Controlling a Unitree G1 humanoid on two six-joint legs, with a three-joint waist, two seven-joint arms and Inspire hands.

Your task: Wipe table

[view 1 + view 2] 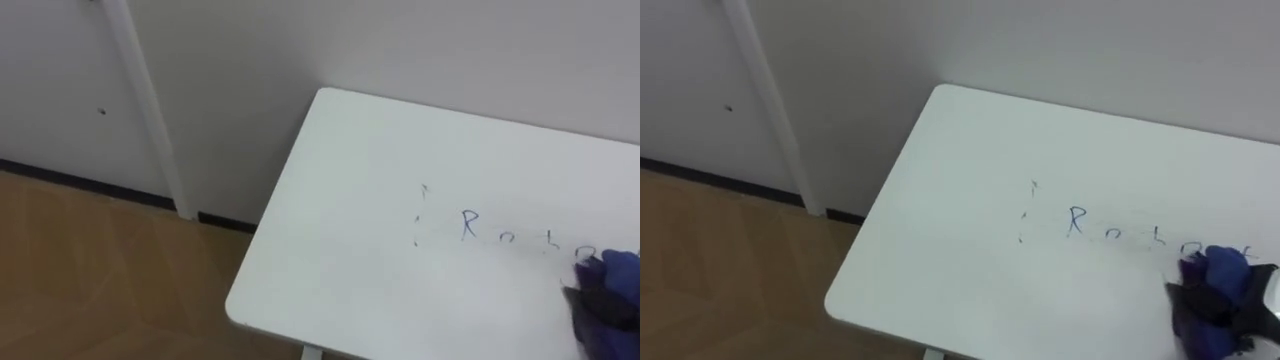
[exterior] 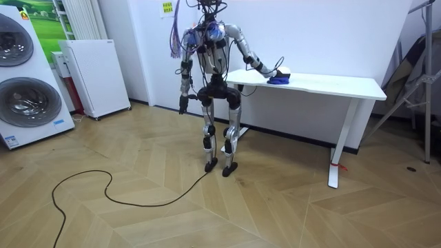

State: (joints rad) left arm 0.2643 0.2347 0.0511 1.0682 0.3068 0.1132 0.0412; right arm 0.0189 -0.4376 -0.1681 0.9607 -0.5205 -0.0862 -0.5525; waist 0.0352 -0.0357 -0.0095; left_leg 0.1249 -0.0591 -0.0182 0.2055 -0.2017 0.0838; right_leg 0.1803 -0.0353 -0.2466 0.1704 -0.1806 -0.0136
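A white table (image 1: 340, 200) stands against the wall, and I stand at its left end. Blue handwriting (image 1: 470, 225) runs across the top, with a few small marks (image 1: 420, 215) to its left. My right hand (image 1: 1212, 310) comes in from the lower right. It is curled on a blue cloth (image 1: 1225, 268) that rests on the right end of the writing. In the room view the same hand (image 2: 265, 71) reaches over the table with the cloth (image 2: 278, 79). My left hand (image 2: 182, 105) hangs beside my hip.
Left of the table a white post (image 1: 150, 110) runs down the wall to the wooden floor (image 1: 90, 270). The room view shows a white cabinet (image 2: 96, 76) and stacked washing machines (image 2: 24, 76) on its left, and a stand (image 2: 413, 76) on its right.
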